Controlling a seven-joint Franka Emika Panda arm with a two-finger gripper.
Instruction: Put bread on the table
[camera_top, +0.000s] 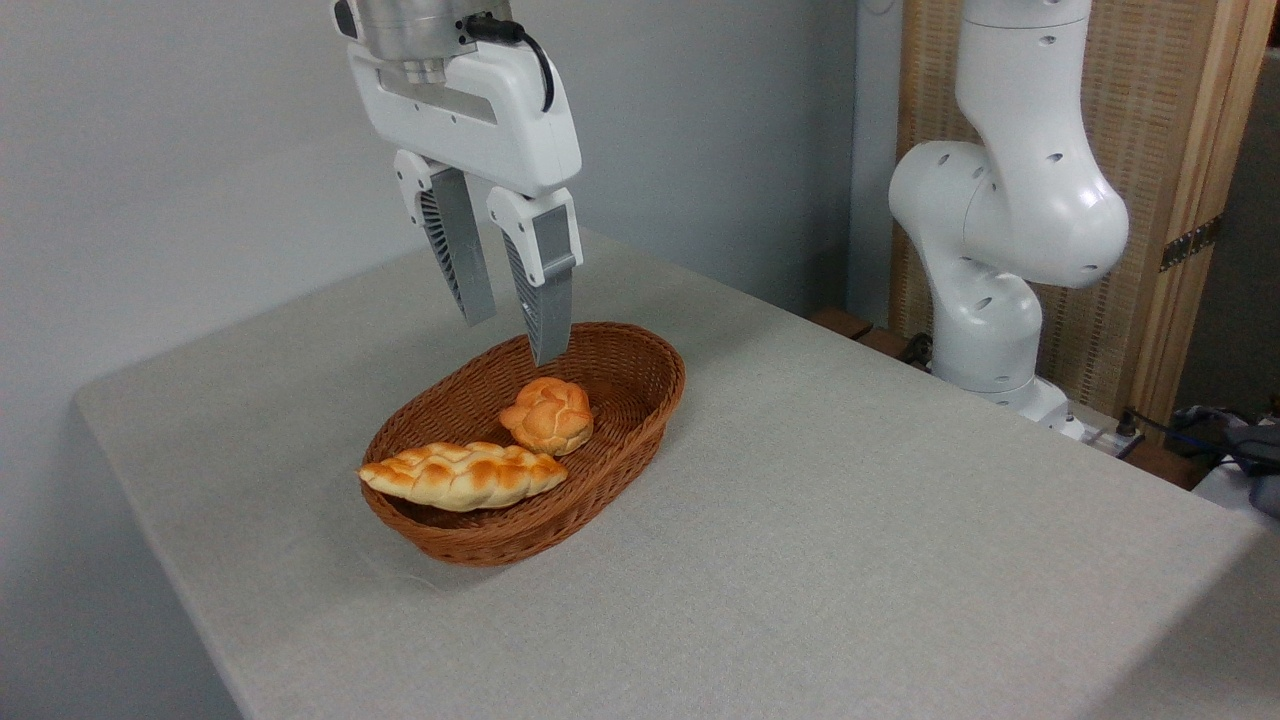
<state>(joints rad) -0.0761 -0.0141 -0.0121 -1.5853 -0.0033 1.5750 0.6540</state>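
The gripper (510, 335) hangs above the far end of the basket (640, 405), fingers pointing down and spread apart with a clear gap between them; it grips nothing. Its tips sit high above the basket, clear of all contents.

From the gripper, the bread (462, 476) lies toward 7 o'clock, lower in the picture and nearer the viewer. The loaf rests across the near end of the basket, its long axis running from 9 o'clock to 3 o'clock with a slight tilt; its left tip overhangs the basket rim. A small round bun (547, 415) sits between gripper and bread, touching or almost touching the loaf's right end.

The bread is a braided loaf with tapered ends, golden-orange crust and pale seams. It looks firm and ridged.

Judgement: the coming move calls for travel toward 7 o'clock, past the bun, then a descent with the fingers straddling the loaf's narrow width. The table (900, 520) offers open grey surface around the basket for placement.
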